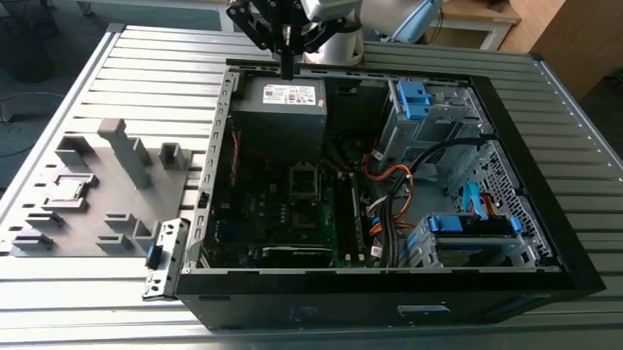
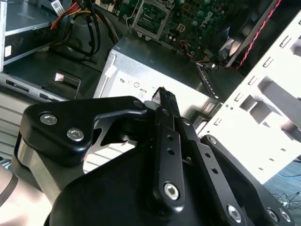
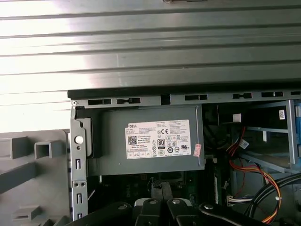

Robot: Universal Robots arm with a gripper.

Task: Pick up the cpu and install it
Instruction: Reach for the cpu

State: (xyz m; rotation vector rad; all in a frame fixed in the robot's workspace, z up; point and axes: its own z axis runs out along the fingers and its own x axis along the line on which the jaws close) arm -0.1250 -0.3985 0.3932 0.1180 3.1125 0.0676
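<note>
A small pale square that looks like the cpu lies flat in a recess of the grey fixture plate, at the exterior view's left, outside the black computer case. My gripper hangs high over the case's far rim, above the grey power supply, far from the cpu. Its fingers are pressed together, shut, and I see nothing between them. The empty metal-framed socket sits mid-motherboard and appears again as the socket in the second wrist view.
Tall grey blocks stand on the fixture plate. Inside the case are orange and black cables, blue drive brackets and a drive cage. The labelled power supply lies under the gripper. Everything rests on a slatted metal table.
</note>
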